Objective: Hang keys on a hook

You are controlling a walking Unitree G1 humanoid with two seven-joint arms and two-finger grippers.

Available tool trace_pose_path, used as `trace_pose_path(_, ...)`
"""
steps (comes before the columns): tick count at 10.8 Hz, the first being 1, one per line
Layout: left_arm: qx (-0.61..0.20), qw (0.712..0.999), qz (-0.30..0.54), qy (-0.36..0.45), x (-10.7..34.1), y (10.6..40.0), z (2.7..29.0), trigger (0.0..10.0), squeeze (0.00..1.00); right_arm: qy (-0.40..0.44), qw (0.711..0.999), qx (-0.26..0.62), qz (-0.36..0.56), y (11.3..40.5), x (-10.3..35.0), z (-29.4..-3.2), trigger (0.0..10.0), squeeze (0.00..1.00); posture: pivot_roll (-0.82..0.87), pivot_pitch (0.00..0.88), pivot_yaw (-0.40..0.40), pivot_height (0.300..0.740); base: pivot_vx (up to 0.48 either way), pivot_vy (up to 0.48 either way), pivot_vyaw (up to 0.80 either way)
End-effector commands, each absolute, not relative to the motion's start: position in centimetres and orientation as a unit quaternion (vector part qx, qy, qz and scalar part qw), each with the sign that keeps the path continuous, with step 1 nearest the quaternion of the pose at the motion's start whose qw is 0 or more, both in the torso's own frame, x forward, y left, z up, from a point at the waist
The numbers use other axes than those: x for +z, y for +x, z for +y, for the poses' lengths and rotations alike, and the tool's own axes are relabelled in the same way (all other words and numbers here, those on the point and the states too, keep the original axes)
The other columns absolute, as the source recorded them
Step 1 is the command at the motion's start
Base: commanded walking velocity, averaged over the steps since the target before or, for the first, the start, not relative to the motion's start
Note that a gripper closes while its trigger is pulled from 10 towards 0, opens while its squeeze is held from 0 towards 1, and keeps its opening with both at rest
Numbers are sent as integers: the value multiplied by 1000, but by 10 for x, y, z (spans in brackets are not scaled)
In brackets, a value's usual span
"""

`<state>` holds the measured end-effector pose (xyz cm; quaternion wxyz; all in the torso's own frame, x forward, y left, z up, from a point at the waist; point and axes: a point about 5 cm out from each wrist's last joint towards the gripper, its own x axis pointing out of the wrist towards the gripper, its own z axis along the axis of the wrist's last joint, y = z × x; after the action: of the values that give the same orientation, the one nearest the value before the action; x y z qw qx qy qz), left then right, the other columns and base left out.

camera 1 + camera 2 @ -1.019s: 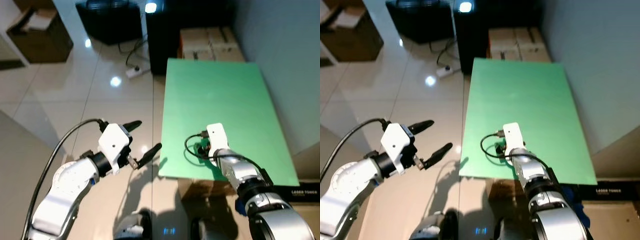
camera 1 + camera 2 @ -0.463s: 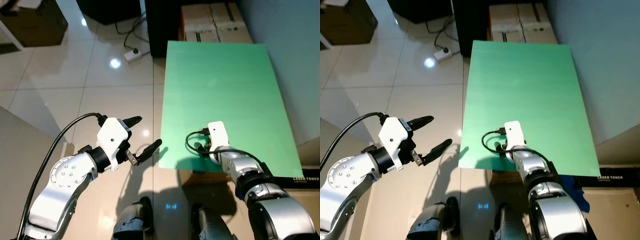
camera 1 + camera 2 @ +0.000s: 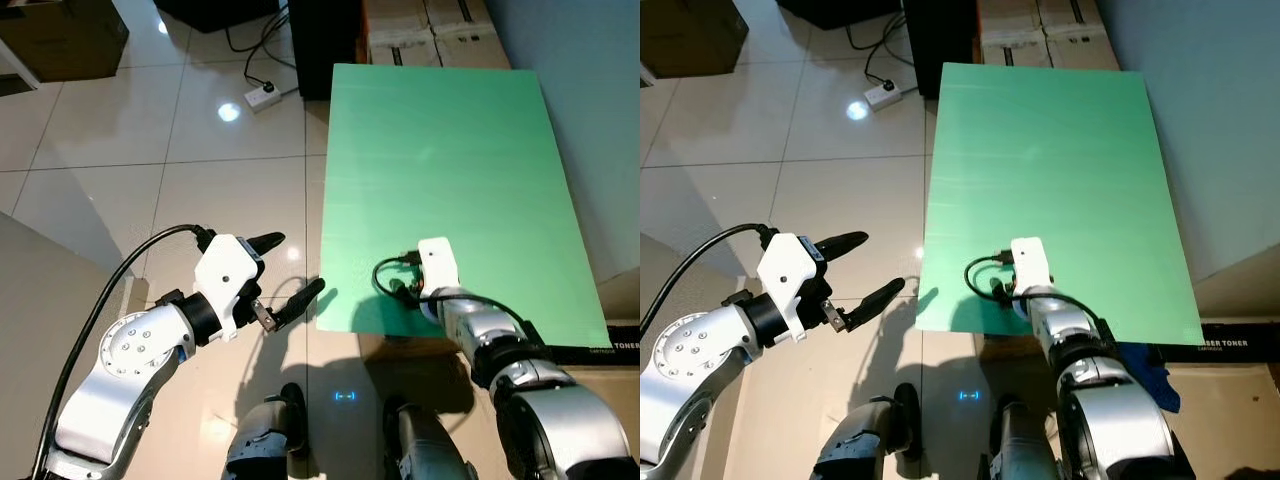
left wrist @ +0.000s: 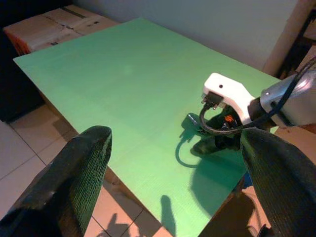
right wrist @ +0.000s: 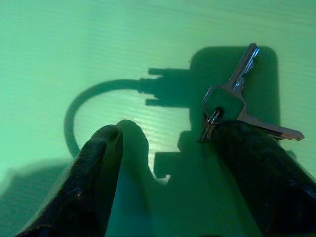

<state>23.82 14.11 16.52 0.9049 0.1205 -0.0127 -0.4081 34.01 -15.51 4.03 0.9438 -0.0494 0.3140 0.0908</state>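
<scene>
Bench: a flat green-topped bench [image 3: 440, 150] stands beside a pale wall, with glossy cream floor tiles [image 3: 150, 130] along its other side.
Keys: a small bunch of silver metal keys on a ring [image 5: 232, 101] lies flat on the green top near the bench's near edge, blades fanned apart.
Right claw: the right claw [image 5: 170, 170] is low over the green top, its two black fingers [image 5: 98, 173] spread wide. The keys lie just ahead of it, close to one fingertip and partly under that finger's edge; whether they touch cannot be told. Nothing is gripped.
Left claw: the left claw [image 3: 285, 275] hangs over the floor tiles, off the bench's edge, fingers wide apart and holding nothing, well apart from the keys.
Surroundings: brown cardboard boxes [image 3: 420, 30] sit at the bench's far end; a white power strip [image 3: 262, 93] with a dark cable lies on the tiles.
</scene>
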Motion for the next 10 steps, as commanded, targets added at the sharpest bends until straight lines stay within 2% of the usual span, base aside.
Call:
trace_pose_path(1, -411, 903, -8, 123, 166, 235, 143, 10000, 0, -43, 938, 88, 332, 333, 30, -156, 10000, 0, 129, 352, 87, 740, 0, 0, 0)
trace_pose_path(7, -410, 904, -16, 123, 170, 239, 141, 10000, 0, -48, 948, 88, 303, 342, 42, -156, 10000, 0, 118, 338, 85, 740, 0, 0, 0)
trace_pose_path(10, -446, 889, -12, 106, 170, 232, 137, 10000, 0, -54, 949, 94, 295, 344, 45, -153, 10000, 0, 116, 335, 84, 740, 0, 0, 0)
